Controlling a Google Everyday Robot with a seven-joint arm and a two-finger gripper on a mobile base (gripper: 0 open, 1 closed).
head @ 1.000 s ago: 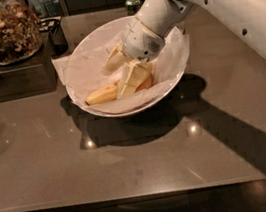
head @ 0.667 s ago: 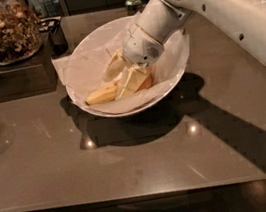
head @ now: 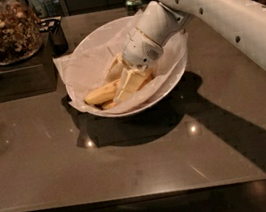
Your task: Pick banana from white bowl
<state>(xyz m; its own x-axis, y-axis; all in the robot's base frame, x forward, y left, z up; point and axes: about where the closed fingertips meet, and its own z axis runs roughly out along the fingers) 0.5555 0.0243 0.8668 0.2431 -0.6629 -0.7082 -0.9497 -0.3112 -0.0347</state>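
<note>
Though low in white bowl point(head: 91, 46), gripper point(head: 130, 80) beside plump yellow banana point(head: 101, 93); grip unclear.

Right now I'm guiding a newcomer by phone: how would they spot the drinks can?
Find the wide white bowl mid-scene, where the gripper reaches down among the bananas. Just beyond its far rim stands the can: small, green, silver-topped, unlike the big glass jar at far left.

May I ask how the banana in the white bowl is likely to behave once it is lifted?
The banana looks plump and curved, so it is probably stiff but easily bruised. It lies on crinkled paper in the white bowl, so it may slide when nudged. The gripper sits low in the bowl, close to it.
</note>
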